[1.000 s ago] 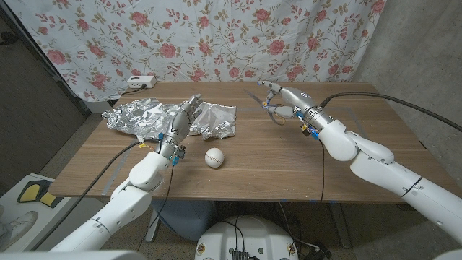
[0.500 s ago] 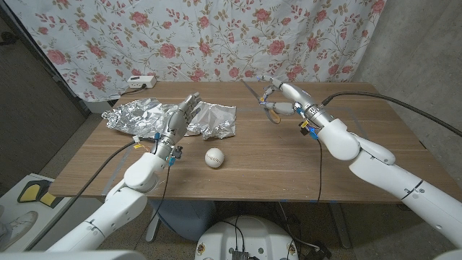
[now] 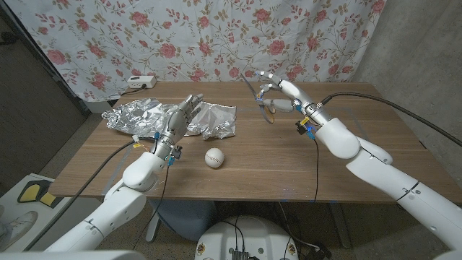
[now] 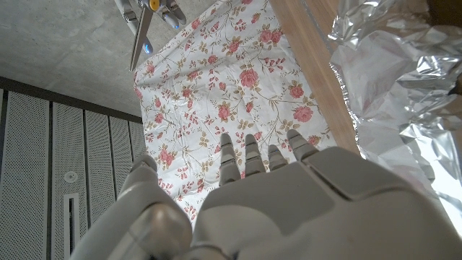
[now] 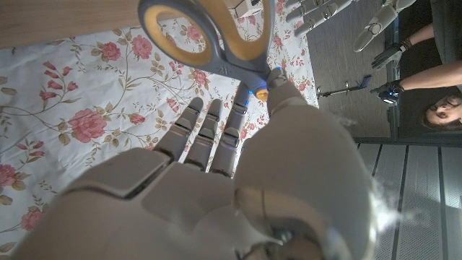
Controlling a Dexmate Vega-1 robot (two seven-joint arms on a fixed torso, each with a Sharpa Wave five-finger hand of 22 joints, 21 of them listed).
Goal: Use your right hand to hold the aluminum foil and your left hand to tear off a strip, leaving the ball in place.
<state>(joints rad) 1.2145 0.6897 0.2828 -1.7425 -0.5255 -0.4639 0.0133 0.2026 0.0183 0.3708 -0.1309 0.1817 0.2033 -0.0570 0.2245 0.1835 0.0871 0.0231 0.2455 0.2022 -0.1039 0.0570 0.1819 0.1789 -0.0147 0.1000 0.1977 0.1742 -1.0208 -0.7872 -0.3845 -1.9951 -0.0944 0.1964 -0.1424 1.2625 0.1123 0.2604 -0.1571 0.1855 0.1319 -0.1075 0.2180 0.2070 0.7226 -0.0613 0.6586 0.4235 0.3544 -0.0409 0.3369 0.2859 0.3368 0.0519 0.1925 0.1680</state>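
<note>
The crumpled aluminum foil [image 3: 141, 115] lies on the far left of the wooden table [image 3: 289, 162], with a second crinkled part [image 3: 218, 119] toward the middle. My left hand [image 3: 178, 121] reaches over the foil between those parts, fingers straight and apart, holding nothing; the left wrist view shows the left hand [image 4: 274, 209] beside the foil [image 4: 393, 87]. A white ball [image 3: 214, 157] sits in front of the foil. My right hand [image 3: 287, 95] is raised above the table's far middle and grips grey-and-yellow scissors [image 3: 261, 101], which are pinched between its thumb and fingertip.
A small white box [image 3: 141, 81] stands at the table's back left, before a floral curtain [image 3: 216, 36]. A person's arm [image 5: 433, 72] shows in the right wrist view. Bare wood [image 3: 346, 144] spreads under my right arm.
My right hand has lifted the scissors and carried them a little toward the foil. The left hand, foil and ball have stayed put.
</note>
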